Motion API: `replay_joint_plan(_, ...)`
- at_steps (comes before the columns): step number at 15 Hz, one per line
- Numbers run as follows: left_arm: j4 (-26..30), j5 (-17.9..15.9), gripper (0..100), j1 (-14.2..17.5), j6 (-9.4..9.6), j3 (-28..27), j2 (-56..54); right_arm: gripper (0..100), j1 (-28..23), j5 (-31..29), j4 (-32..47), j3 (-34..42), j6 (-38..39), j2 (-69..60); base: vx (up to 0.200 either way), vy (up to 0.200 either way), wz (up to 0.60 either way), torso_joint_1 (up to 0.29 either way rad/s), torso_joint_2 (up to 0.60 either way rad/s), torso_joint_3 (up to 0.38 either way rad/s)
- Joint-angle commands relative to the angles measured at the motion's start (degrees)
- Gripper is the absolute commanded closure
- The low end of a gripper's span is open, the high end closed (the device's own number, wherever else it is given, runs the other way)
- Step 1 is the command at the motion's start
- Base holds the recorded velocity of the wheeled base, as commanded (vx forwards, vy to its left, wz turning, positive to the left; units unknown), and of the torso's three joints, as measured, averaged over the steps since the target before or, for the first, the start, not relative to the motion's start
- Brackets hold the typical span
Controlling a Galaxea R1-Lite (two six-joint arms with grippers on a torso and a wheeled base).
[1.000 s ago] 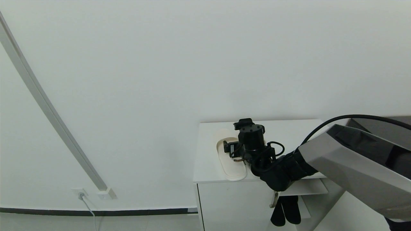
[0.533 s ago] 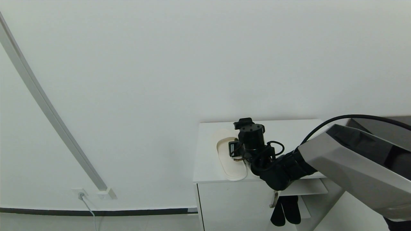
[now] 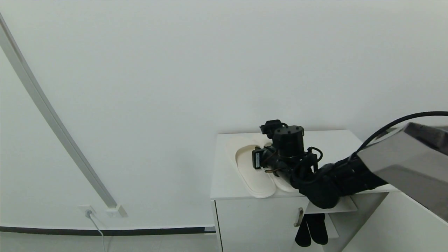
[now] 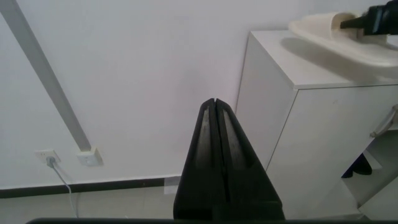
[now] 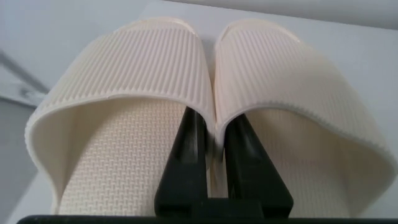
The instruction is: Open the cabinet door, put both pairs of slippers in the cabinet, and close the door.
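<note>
Now: right gripper (image 5: 216,123) clamped on adjoining inner strap edges of cream slipper pair (image 3: 254,175), lifted just above white cabinet (image 3: 224,168) top. Left gripper (image 4: 215,107) fingers together, left of cabinet, slightly above height of its top. Dark pair (image 3: 312,229), probably slippers, inside.

Bare on cabinet (image 3: 332,143) top right of cream slippers (image 3: 253,175); shut in behind by wall (image 3: 224,70). Open on cabinet's right half: crossed by shelf (image 3: 336,207), taken below by black slippers (image 3: 313,229), flanked by open door (image 3: 395,227). Open air left of cabinet, down to floor (image 3: 52,241).
</note>
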Motion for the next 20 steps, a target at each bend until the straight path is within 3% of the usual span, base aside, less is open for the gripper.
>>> replay_joint_plan(1,0.0,0.0,100,0.0,0.0,0.0,0.1,100,1.0,6.4,0.0,10.1,-0.5,-13.7,0.0,0.0,0.0,0.0,0.0,0.0)
replay_joint_plan(4,0.0,0.0,100,0.0,-0.08,0.0,0.1,100,1.2,14.4,-0.1,20.4,-6.4,-23.5,0.0,0.0,0.0,0.0,0.0,0.0)
replay_joint_plan(8,0.0,0.0,100,0.0,0.0,0.0,0.1,100,1.5,18.7,-0.2,27.4,-14.8,-29.6,0.0,0.0,0.0,0.0,0.0,0.0)
replay_joint_plan(13,0.0,-0.1,100,0.0,0.0,0.0,0.1,100,0.9,18.6,-12.2,32.9,-15.1,-26.4,0.0,0.0,0.0,0.0,0.0,0.0)
replay_joint_plan(20,0.0,-0.1,100,0.0,0.0,0.1,0.1,100,-0.7,18.4,-12.9,33.0,-15.1,-24.7,-0.171,0.0,0.0,0.006,0.0,-0.001)
